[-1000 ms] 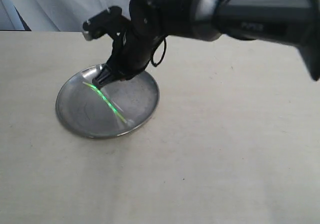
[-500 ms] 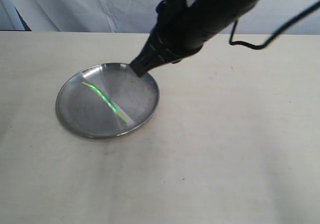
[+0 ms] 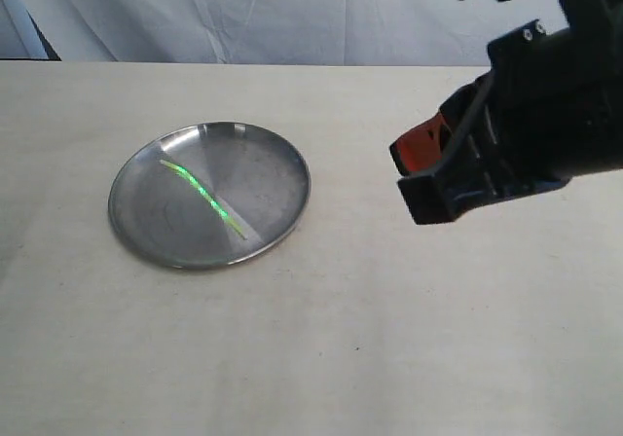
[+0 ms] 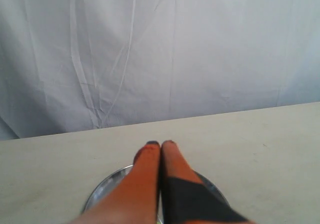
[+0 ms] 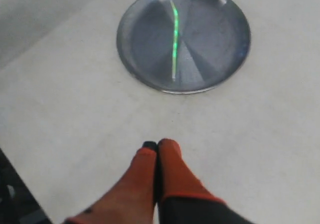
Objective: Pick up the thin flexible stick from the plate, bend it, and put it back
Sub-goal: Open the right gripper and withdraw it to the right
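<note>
The thin flexible stick [image 3: 202, 195], glowing yellow-green and slightly curved, lies loose across the silver plate [image 3: 146, 224] at the left of the table. In the right wrist view the stick [image 5: 175, 39] and plate [image 5: 145, 69] sit well ahead of my right gripper [image 5: 157, 144], whose orange fingers are shut on nothing. From outside, that right gripper [image 3: 413, 162] hangs above the table, well right of the plate. My left gripper [image 4: 160, 143] is shut and empty, with the plate's rim [image 4: 102, 194] showing under its fingers. The left arm is out of the exterior view.
A beige tabletop [image 3: 321, 339] surrounds the plate. A pale cloth backdrop [image 3: 292, 13] hangs behind the far edge. The right arm's dark body [image 3: 545, 95] fills the upper right of the exterior view.
The right arm has drawn away from the plate, moving right and up with its fingers shut. The stick stays lying on the plate where it was.
</note>
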